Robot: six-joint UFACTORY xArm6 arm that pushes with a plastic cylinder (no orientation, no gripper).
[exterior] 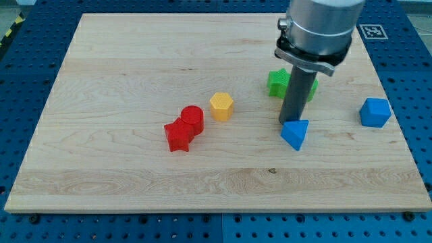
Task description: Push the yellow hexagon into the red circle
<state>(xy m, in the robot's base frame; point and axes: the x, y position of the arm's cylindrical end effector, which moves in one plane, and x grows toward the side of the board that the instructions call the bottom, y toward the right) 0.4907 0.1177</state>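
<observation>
While no container of any kind is seen, every block is laid directly on the wooden board (135,54), which rests on a blue perforated table (27,81). The yellow hexagon (221,106) is found near the board's middle, just to the view's right of the red circle (192,117), with a narrow strip of wood visible between them, so they are close but apart. The hexagon is stood on a flat face with its six-sided top turned upward; no long axis can be made out, since it is about as wide as it is deep. The red circle is pressed against a red star-shaped block (178,135) at its lower left. Well to the view's right, my tip (289,123) is set down at the upper left edge of the blue triangular block (295,133), seemingly touching it, and well apart from the hexagon. A green block (277,82), its shape partly hidden by the rod, is seen behind the rod, and a blue cube-like block (374,112) is placed near the board's right edge. No pincer is carried by the arm, only the rod, and nothing is held. A black-and-white square marker (373,31) is fixed at the upper right corner; no readable writing is seen.
</observation>
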